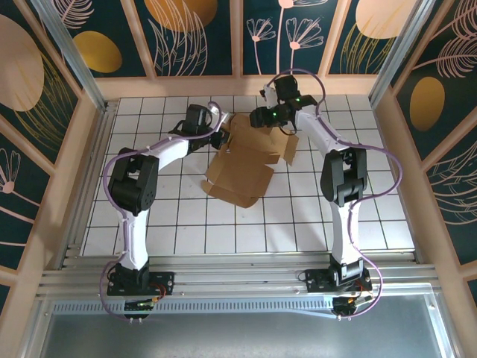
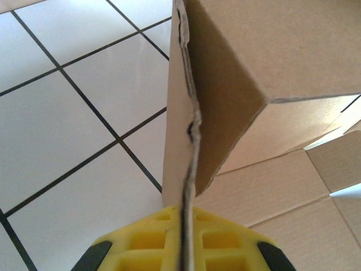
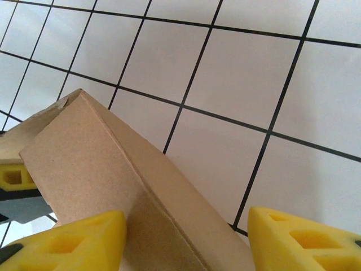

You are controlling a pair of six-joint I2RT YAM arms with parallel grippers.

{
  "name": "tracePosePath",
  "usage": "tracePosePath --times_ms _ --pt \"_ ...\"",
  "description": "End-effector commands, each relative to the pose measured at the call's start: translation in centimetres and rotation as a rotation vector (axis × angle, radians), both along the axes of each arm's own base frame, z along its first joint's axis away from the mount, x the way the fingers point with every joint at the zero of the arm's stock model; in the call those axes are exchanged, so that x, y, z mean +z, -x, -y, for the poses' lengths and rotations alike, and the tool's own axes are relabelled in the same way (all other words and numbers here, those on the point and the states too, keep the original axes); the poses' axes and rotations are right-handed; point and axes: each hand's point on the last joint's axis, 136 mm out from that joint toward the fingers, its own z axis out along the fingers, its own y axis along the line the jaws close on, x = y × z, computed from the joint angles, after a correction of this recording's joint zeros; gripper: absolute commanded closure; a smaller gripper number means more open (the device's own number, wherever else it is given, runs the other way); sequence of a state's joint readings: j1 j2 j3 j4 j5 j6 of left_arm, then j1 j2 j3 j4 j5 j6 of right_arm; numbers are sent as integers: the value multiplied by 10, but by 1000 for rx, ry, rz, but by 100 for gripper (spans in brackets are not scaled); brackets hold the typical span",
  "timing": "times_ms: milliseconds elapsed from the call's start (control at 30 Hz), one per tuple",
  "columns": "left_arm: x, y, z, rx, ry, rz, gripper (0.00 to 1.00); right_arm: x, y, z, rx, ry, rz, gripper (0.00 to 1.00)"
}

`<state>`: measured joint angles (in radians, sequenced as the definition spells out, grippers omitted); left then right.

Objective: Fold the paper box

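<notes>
The paper box (image 1: pixel 246 168) is a brown cardboard sheet, partly folded, lying mid-table with flaps spread toward the near side. My left gripper (image 1: pixel 222 125) is at its far left edge. In the left wrist view the left gripper (image 2: pixel 189 213) is shut on the thin edge of an upright box wall (image 2: pixel 254 51). My right gripper (image 1: pixel 262 118) hovers over the box's far edge. In the right wrist view the right gripper (image 3: pixel 186 228) is open astride a folded wall (image 3: pixel 101 164). The left finger (image 3: pixel 84 237) touches the cardboard and the right finger (image 3: pixel 304 237) meets its edge.
The white tiled table (image 1: pixel 186 224) is ringed by a wooden rim (image 1: pixel 246 86) and patterned walls. Aluminium rails (image 1: pixel 238 280) carry both arm bases at the near edge. A yellow finger of the left gripper (image 3: pixel 12 178) peeks out behind the box wall.
</notes>
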<state>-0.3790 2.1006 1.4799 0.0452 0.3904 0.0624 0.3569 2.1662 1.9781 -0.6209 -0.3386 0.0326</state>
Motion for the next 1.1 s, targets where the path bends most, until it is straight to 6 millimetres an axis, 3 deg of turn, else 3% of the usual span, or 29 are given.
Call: tracePosePath --times_ms 0,100,267,533,767,1000,1067 --pt "31 29 35 -72 94 39 94 -35 19 -8 2 52 -83 40" --pt "27 40 38 -67 121 40 89 -37 22 -10 5 61 -85 40" --pt "22 55 47 -118 174 7 69 -35 25 -10 7 70 -80 40" --pt "35 71 44 -211 103 59 55 -33 26 -8 13 84 -75 40" --pt "59 88 37 -271 61 129 18 -37 28 -7 23 94 -83 40" --pt "90 92 18 -203 54 201 12 -35 28 -7 26 98 -79 40" --pt "116 91 2 -126 77 254 12 -34 27 -8 28 96 -77 40"
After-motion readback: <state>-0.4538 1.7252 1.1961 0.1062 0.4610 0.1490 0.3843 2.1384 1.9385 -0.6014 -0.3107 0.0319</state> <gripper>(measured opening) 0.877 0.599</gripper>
